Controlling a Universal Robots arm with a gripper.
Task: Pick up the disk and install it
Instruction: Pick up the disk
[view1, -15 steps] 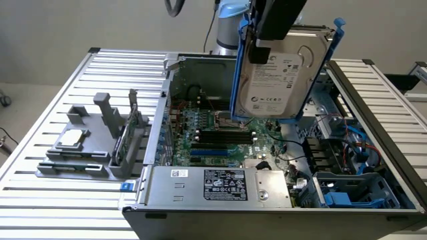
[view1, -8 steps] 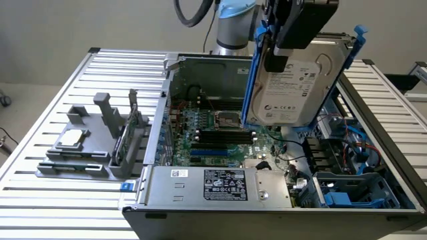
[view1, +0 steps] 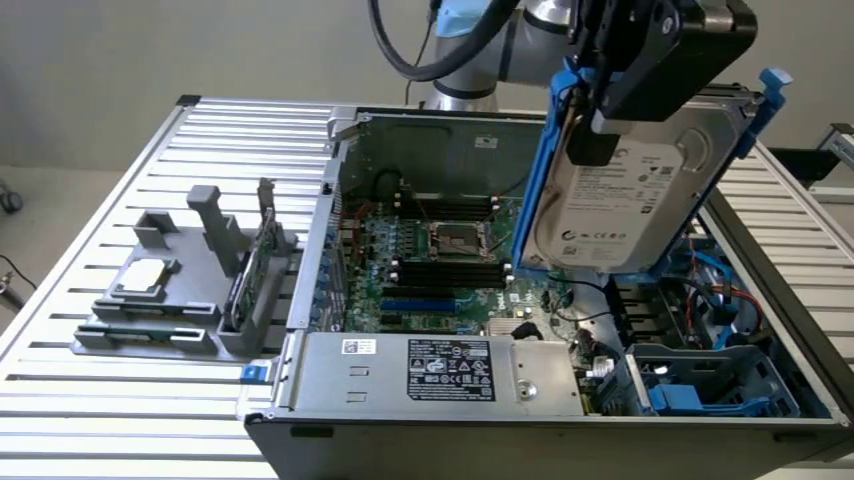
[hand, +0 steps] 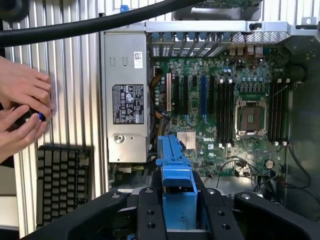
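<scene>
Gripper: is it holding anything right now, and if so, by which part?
Yes. The gripper holds the disk by its upper end, clamped across the blue carrier frame, with the disk hanging above the open computer case.

The silver-grey rectangular metal hard disk (view1: 641, 200) carries a white label with black print, and a bright blue plastic carrier frame (view1: 541, 180) edges it. The matt black robot gripper (hand: 178, 220) contrasts with the blue. The flat green circuit board (view1: 441, 250) is striped with black slots and one blue slot. The large silver metal box (view1: 441, 370) bears a black label with white print and a small white sticker. The silver ribbed metal table (view1: 107, 200) shows even parallel stripes. The blocky plastic parts stand (view1: 174, 290) is plain grey. The rectangular keyboard (hand: 62, 180) is black.
</scene>
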